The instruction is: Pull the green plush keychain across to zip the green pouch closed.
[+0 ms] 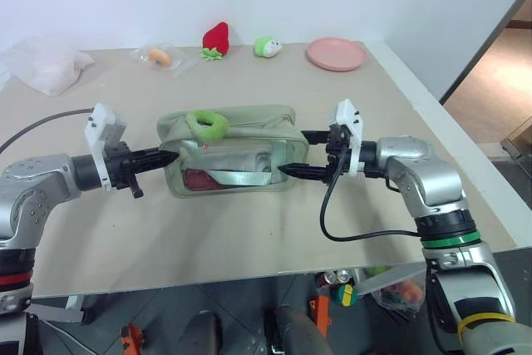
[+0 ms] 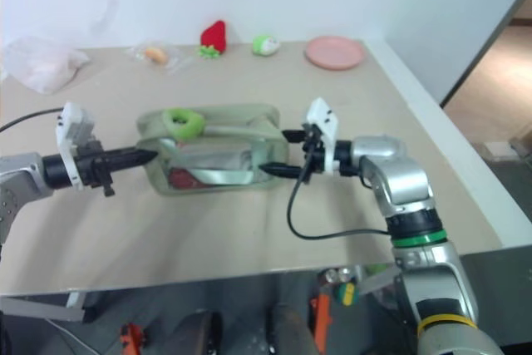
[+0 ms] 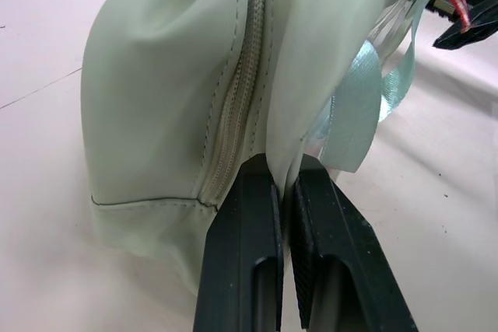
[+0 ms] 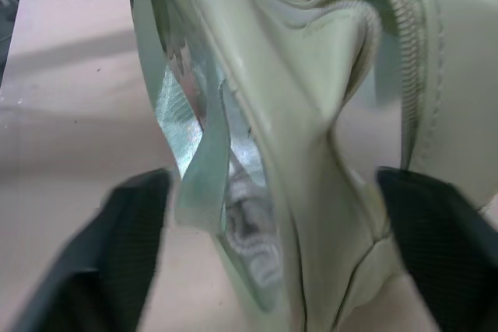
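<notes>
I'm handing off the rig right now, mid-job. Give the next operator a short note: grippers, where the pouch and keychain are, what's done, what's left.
Left gripper: shut, pinching the left end of the green pouch at its zip seam.
Right gripper: open, fingers either side of the pouch's right end, gripping nothing.
The pouch lies mid-table; the green plush keychain lies on top, near the left end.
Done: left end anchored.
Left: grasp the keychain with the right gripper, probably, and pull it across to close the zip.
</notes>
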`<state>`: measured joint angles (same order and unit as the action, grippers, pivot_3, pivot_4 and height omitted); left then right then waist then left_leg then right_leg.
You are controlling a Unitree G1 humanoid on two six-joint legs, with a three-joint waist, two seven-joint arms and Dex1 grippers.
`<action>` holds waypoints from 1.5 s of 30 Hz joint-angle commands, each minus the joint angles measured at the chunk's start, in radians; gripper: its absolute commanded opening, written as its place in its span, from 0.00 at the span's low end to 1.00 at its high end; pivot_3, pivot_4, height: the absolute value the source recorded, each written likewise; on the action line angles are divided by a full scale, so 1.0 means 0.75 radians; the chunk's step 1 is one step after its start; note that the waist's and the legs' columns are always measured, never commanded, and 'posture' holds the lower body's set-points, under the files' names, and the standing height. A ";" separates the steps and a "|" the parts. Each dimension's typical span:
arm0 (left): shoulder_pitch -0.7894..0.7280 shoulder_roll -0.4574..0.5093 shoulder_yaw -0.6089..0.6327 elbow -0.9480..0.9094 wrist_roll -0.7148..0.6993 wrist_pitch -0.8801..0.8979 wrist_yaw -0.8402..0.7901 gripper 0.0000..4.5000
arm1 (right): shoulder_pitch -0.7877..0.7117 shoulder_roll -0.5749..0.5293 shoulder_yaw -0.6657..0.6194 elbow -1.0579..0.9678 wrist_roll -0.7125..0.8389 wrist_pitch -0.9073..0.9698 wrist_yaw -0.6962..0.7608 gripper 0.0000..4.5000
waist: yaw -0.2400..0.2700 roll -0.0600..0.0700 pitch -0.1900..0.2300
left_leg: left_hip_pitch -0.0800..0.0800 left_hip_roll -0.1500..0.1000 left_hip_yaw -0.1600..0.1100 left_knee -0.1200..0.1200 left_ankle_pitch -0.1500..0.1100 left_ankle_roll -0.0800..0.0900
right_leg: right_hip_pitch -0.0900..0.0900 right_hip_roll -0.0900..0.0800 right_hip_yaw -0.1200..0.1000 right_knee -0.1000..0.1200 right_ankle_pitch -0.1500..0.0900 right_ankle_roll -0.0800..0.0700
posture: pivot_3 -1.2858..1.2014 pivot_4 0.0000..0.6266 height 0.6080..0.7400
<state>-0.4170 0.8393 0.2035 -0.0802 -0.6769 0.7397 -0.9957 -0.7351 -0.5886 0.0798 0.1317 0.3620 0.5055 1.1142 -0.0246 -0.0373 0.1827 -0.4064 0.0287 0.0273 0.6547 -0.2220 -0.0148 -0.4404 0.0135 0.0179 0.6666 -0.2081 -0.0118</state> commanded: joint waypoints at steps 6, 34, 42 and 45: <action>0.066 0.005 0.016 -0.058 -0.003 -0.022 -0.015 0.00 | -0.107 -0.124 -0.220 -0.266 0.253 0.091 0.041 1.00 | 0.001 0.001 0.000 | 0.002 0.002 0.000 -0.001 0.000 0.001 | 0.001 0.000 0.001 0.000 0.000 0.000 | 0.52 0.24 1.00; 0.027 -0.028 0.025 -0.033 -0.015 -0.025 0.000 0.00 | -0.401 0.327 0.220 -0.019 -0.043 -0.185 0.046 1.00 | 0.006 0.000 0.000 | -0.001 0.000 -0.001 0.001 0.000 0.002 | 0.000 -0.002 0.000 -0.002 0.002 0.003 | 0.52 0.24 1.00; 0.047 -0.043 0.033 -0.051 -0.024 -0.023 0.019 0.00 | -0.413 0.375 0.223 0.042 -0.081 -0.202 0.055 1.00 | 0.006 0.000 0.000 | -0.001 0.000 -0.001 0.001 0.000 0.001 | 0.000 -0.003 0.000 -0.002 0.002 0.003 | 0.52 0.24 1.00; 0.048 -0.046 0.038 -0.055 -0.026 -0.020 0.022 0.00 | -0.417 0.384 0.222 0.059 -0.092 -0.207 0.059 0.88 | 0.006 0.000 0.000 | -0.001 0.000 -0.001 0.001 0.000 0.001 | 0.000 -0.003 0.000 -0.002 0.002 0.003 | 0.52 0.24 1.00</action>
<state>-0.3872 0.8060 0.2233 -0.0977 -0.6882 0.7204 -0.9847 -1.0106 -0.3048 0.2513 0.1849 0.2945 0.3687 1.1537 -0.0202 -0.0370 0.1828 -0.4068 0.0286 0.0264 0.6551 -0.2221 -0.0137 -0.4405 0.0114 0.0180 0.6654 -0.2069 -0.0095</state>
